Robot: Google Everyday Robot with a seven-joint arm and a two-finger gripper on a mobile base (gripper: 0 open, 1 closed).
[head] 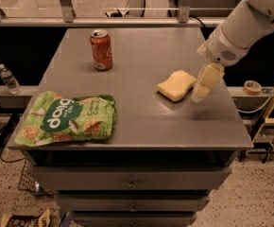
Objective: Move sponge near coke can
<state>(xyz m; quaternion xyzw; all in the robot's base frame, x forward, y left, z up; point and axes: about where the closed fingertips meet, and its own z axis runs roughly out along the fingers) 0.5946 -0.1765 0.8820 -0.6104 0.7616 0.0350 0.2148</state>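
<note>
One green chip bag (66,119) lies at lower left. One coke can (101,49) stands at upper left of centre. One sponge (176,85) lies right of centre, well apart from it. It looks light and squashy, so I'd pinch its narrow waist. My gripper (205,83) hangs just right of it; it is open.
</note>
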